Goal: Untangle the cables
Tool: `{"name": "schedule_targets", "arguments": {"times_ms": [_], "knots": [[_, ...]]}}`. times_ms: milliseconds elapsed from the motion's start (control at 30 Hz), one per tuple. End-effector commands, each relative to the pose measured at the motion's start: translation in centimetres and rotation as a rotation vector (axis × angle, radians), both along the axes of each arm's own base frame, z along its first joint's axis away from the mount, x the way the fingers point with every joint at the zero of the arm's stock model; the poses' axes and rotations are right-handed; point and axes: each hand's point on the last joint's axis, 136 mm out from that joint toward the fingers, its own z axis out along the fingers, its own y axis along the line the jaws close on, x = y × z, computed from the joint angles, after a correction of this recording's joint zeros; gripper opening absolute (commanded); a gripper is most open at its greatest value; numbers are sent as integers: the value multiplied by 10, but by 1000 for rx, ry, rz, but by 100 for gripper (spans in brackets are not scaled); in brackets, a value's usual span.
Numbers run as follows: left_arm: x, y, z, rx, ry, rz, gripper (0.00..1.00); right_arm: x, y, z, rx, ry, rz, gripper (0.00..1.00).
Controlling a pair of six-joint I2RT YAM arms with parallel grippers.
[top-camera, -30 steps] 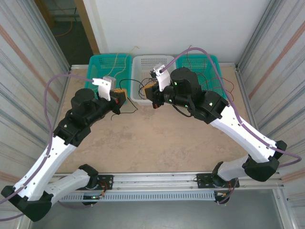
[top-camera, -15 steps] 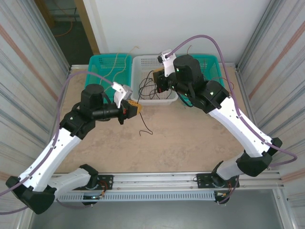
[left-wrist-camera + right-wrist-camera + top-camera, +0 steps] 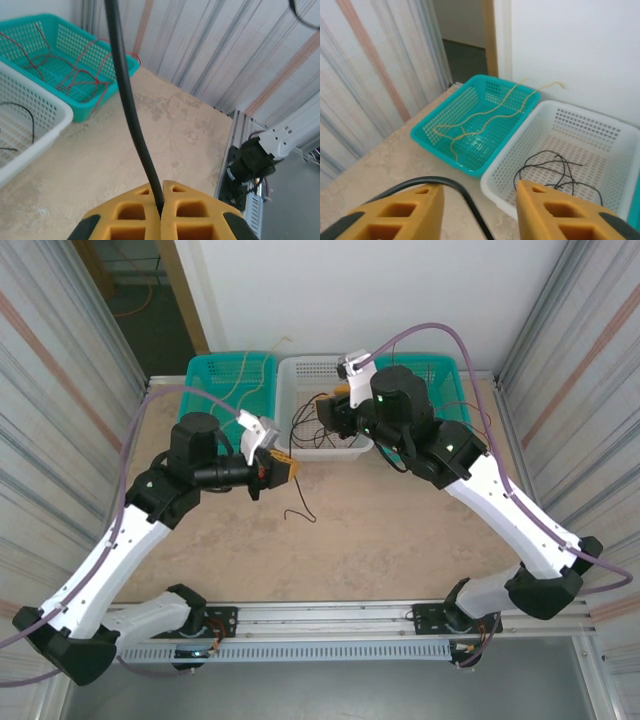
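Seen from above, the left end effector clenches a black cable hanging over the table. At the left wrist, yellow pads pinch the cable. At the right wrist, the right end effector stands released; beyond it, black cables lie in a white basket, tan cables in a teal basket.

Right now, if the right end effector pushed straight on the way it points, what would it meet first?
Most likely the black cable arcing just ahead of the open right end effector. Beyond it comes the near corner of the white basket, beside the teal basket; depth is unclear.
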Motion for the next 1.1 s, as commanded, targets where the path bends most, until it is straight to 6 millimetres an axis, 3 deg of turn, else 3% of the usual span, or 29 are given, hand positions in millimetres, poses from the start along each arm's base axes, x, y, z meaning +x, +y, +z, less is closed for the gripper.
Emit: {"name": "schedule_targets", "arguments": {"times_ms": [0, 67, 133, 233, 533, 633, 867, 933, 1067], "knots": [[7, 11, 42, -70, -110, 84, 0, 1, -27, 29, 95, -49, -81, 53], [19, 21, 56, -91, -145, 190, 0, 3, -34, 29, 119, -31, -85, 59], [24, 30, 71, -113, -177, 252, 0, 3, -37, 26, 132, -12, -81, 76], [28, 37, 95, -141, -204, 307, 0, 4, -39, 19, 142, 23, -66, 83], [53, 45, 137, -195, -189, 437, 0, -1, -31, -8, 271, 128, 52, 83], [57, 38, 142, -213, -178, 421, 0, -3, -27, -20, 354, 175, 88, 84], [70, 22, 155, -259, -177, 383, 0, 5, -19, -58, 361, 281, 82, 82], [80, 19, 164, -278, -203, 395, 0, 10, -23, -68, 336, 299, 41, 81], [104, 9, 191, -318, -260, 406, 0, 21, -51, -84, 302, 313, -104, 80]]}}
